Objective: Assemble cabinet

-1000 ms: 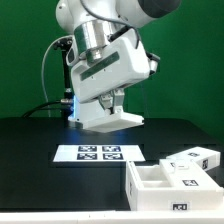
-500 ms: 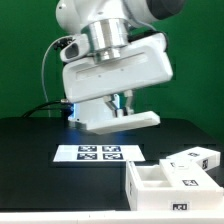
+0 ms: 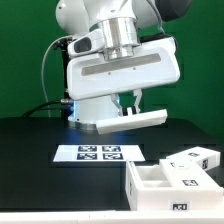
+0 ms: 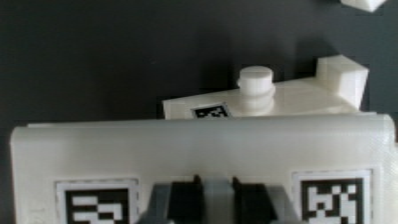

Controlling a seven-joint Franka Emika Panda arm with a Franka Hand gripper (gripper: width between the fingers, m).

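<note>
2 views are giving different info. Exterior view is showing the claw (image 3: 130,103) hanging above the worktop (image 3: 30,140), clamped on a flat white cabinet panel (image 3: 125,120) that is sitting tilted directly under it. The marker board (image 3: 100,153) is lying lower down. The box-shaped cabinet body (image 3: 160,185) and 1 tagged white piece (image 3: 197,158) are resting well apart from the claw, toward the exterior view's right. Only the wrist view is showing 2 tags (image 4: 98,200) on the panel, the dark fingers (image 4: 178,205) against it, and a pegged white part (image 4: 267,95) beyond.
</note>
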